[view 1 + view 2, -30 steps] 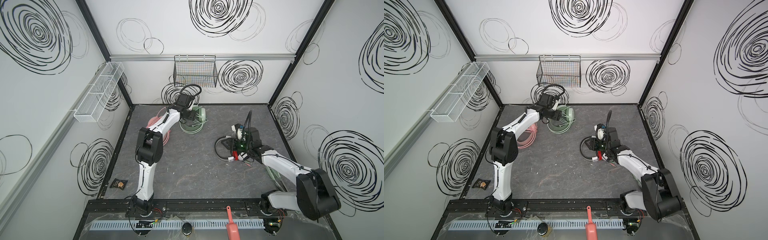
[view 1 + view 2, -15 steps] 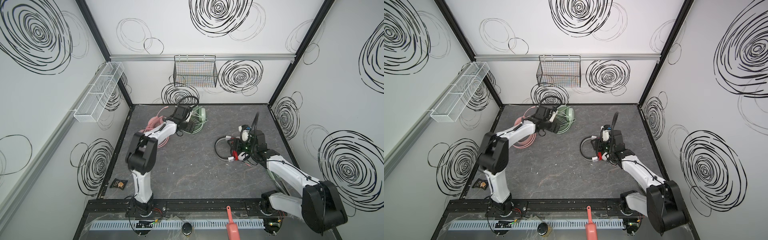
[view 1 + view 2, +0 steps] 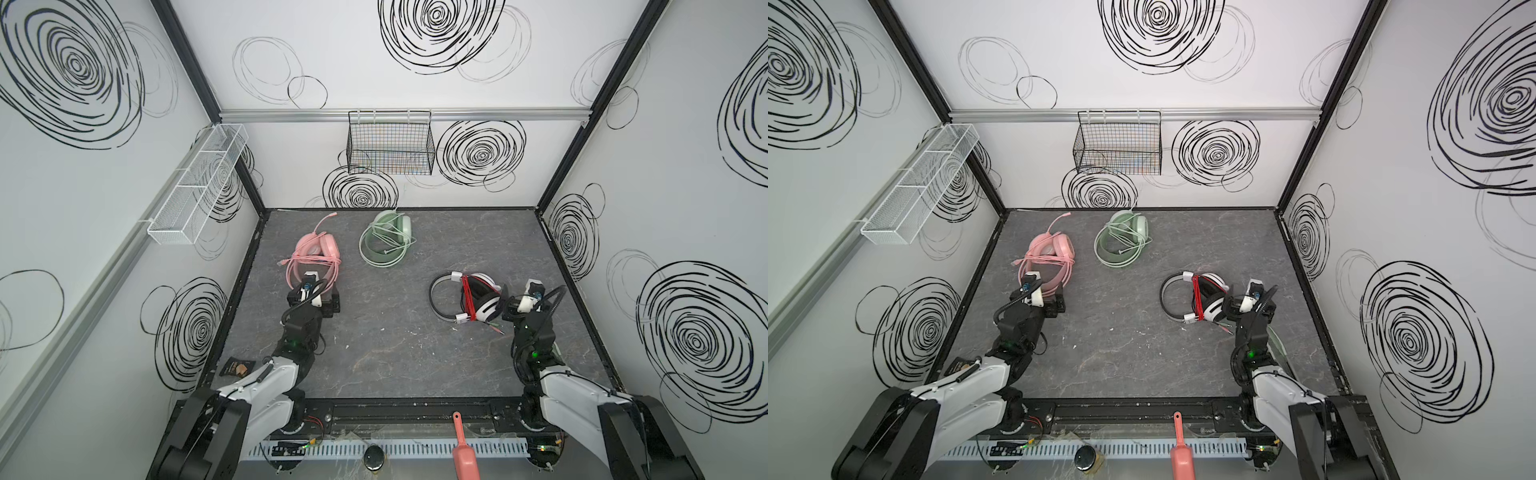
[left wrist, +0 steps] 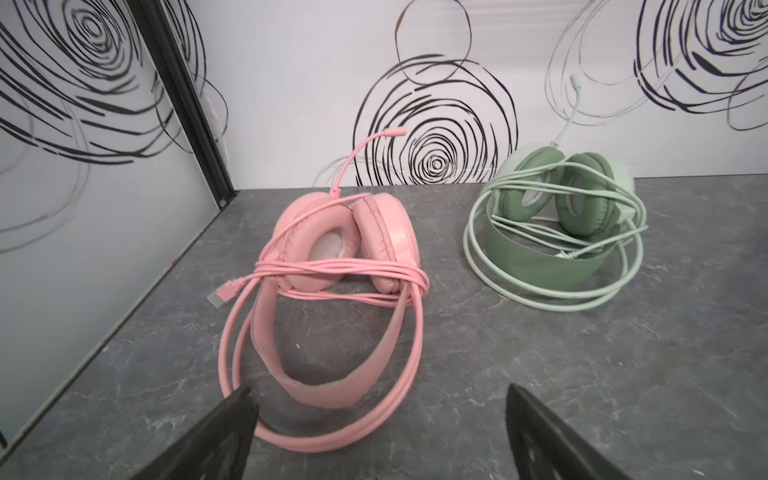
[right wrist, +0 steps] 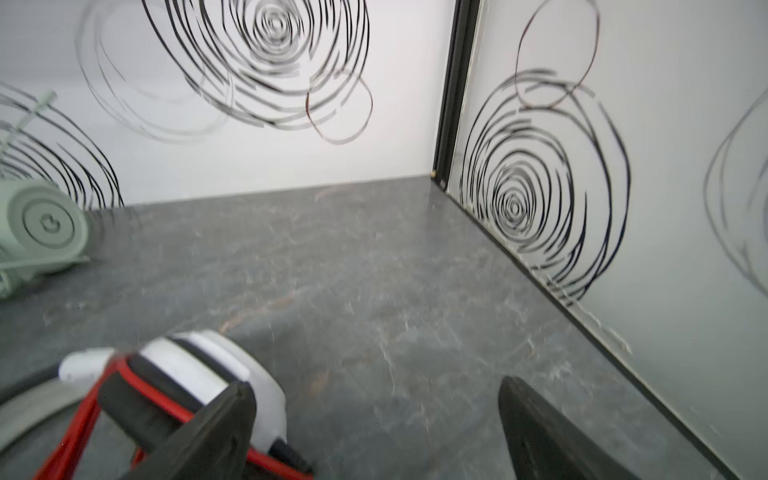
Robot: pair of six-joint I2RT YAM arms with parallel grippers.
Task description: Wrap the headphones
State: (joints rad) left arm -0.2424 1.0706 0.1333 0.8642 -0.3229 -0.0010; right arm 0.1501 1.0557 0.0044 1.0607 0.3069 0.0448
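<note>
Both end effectors have pulled back toward the front since a second ago: the left end effector (image 4: 379,392) away from the green headset (image 3: 386,241) at the back, the right end effector (image 5: 374,384) off the white-and-black headset (image 3: 465,301).

Over the grey marbled surface (image 3: 395,357), a black wire basket (image 3: 390,145) hangs on the back wall and a white mesh tray (image 3: 199,183) on the left wall.

The three headsets lie apart, each with its cable wound round it. The pink headset (image 3: 316,253) is at back left, its band just ahead of the left fingers.

Both sets of jaws stand wide apart, gripping nothing. One right finger hides part of the white ear cup.

A pink scoop (image 3: 465,451) lies past the front edge and a small dark packet (image 3: 237,368) at the front left corner, its print too small to read.
</note>
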